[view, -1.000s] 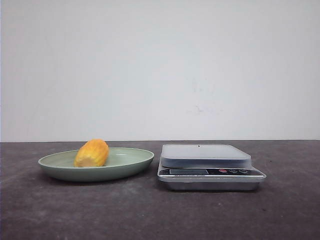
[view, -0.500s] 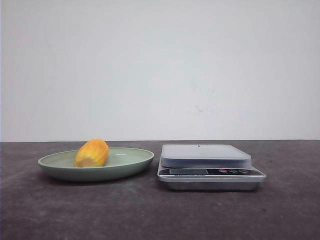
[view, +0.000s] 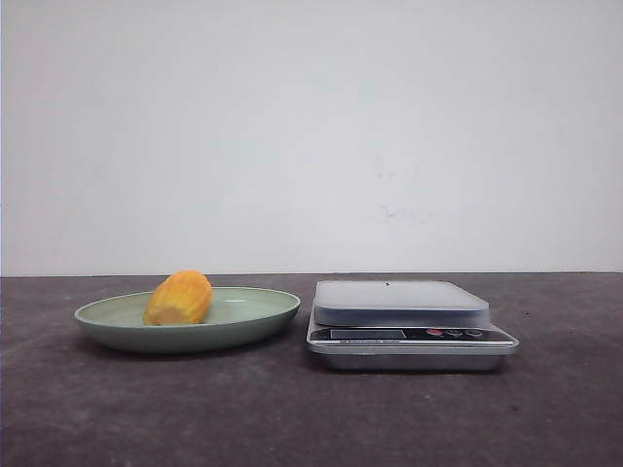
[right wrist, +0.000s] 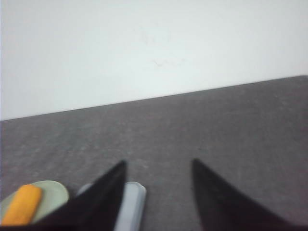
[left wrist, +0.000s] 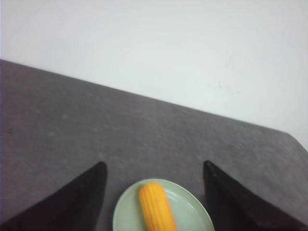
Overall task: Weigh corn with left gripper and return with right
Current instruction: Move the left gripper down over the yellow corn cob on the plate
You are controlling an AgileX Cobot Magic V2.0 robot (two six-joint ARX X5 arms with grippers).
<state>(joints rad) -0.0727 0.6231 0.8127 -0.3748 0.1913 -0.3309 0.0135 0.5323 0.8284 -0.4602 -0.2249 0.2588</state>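
The yellow-orange corn [view: 179,298] lies in a shallow pale green plate [view: 253,316] on the left of the dark table. It also shows in the left wrist view [left wrist: 157,208], lying in the plate [left wrist: 192,211] between and beyond the open fingers of my left gripper [left wrist: 152,166], which is empty and apart from it. A silver kitchen scale [view: 404,321] with a bare pale platform stands to the right of the plate. My right gripper [right wrist: 158,163] is open and empty, with the scale [right wrist: 130,207] and the corn [right wrist: 21,204] off to its side. Neither gripper shows in the front view.
A plain white wall stands behind the table's far edge. Dark table surface [view: 292,409] lies in front of the plate and scale and to the right of the scale.
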